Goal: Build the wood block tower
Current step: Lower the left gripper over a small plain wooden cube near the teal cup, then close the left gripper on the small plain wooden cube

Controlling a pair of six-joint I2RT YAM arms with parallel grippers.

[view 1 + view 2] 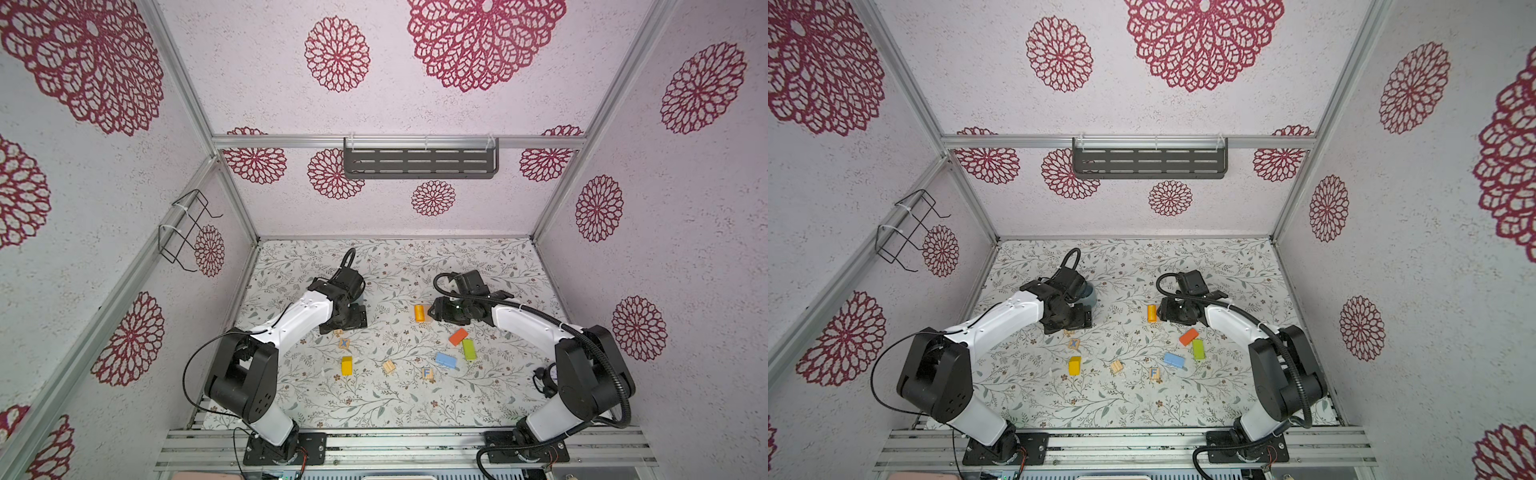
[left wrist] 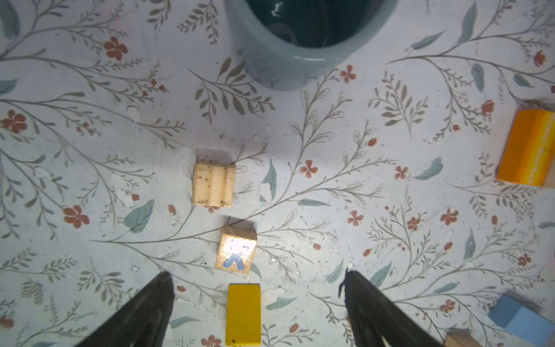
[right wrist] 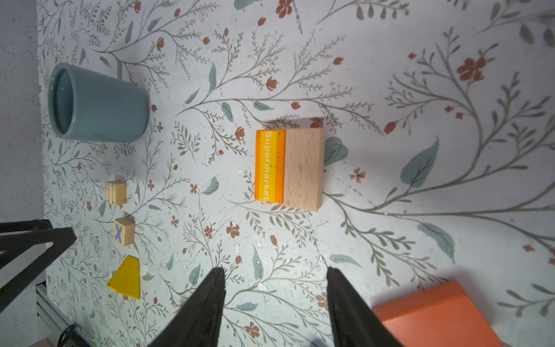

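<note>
The wood blocks lie singly on the flowered table; no tower shows in any view. An orange "Supermarket" block (image 1: 421, 313) (image 3: 288, 168) rests just ahead of my right gripper (image 1: 440, 312) (image 3: 276, 270), which is open with only bare mat between its fingers. A red-orange block (image 1: 458, 336) (image 3: 435, 315) sits beside it. My left gripper (image 1: 343, 322) (image 2: 258, 273) hangs open behind a yellow block (image 2: 243, 314), near an X cube (image 2: 236, 254) and a grooved cube (image 2: 213, 184). Green (image 1: 469, 349), blue (image 1: 446, 360), grooved (image 1: 389, 366) and F (image 1: 427, 374) blocks lie nearer the front.
A teal cup (image 1: 1088, 293) (image 2: 300, 45) stands upright behind the left gripper, partly hidden by that arm in a top view. A dark slotted shelf (image 1: 420, 162) hangs on the back wall and a wire rack (image 1: 187, 228) on the left wall.
</note>
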